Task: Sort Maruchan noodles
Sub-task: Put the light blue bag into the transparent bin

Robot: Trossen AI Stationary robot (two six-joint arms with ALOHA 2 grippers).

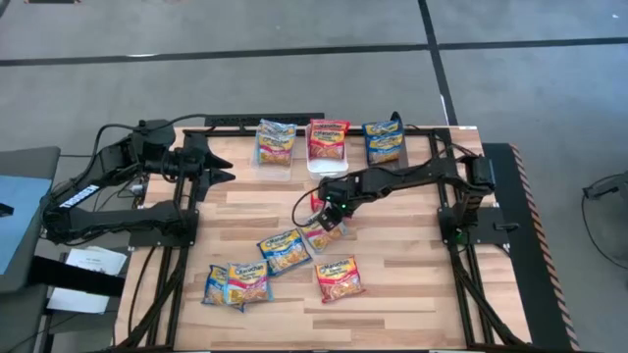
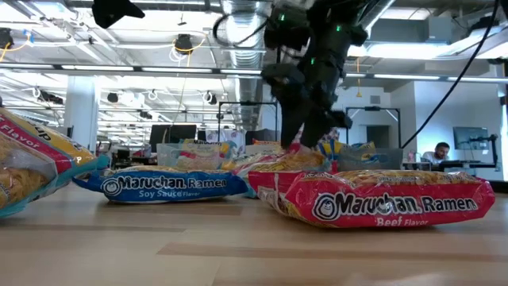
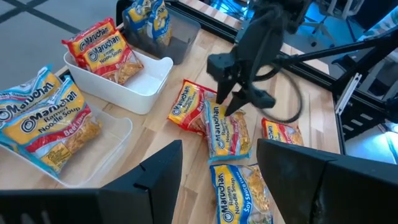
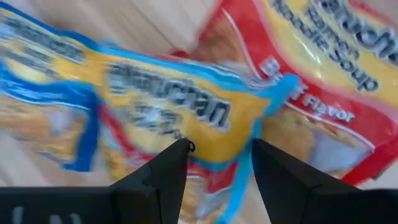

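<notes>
Two grippers: the left gripper (image 1: pixel 224 163) waits open at the table's (image 1: pixel 412 275) left edge; the right gripper (image 1: pixel 332 213), jaws spread, hovers over overlapping Maruchan noodles (image 1: pixel 320 233) mid-table. Closing there risks pinching two packets at once. Labels read "Maruchan Ramen", "Soy Sauce Flavor", "Beef Flavor".

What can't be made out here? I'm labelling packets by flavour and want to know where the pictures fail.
- Packet under the right gripper: high view, the arm covers it; right wrist view, its print is blurred.
- Packets in the three bins: high view, flavour text too small.
- Packet at the left edge: low view, cut off by the frame.
- Pair near the front edge: high view, overlapping.
</notes>
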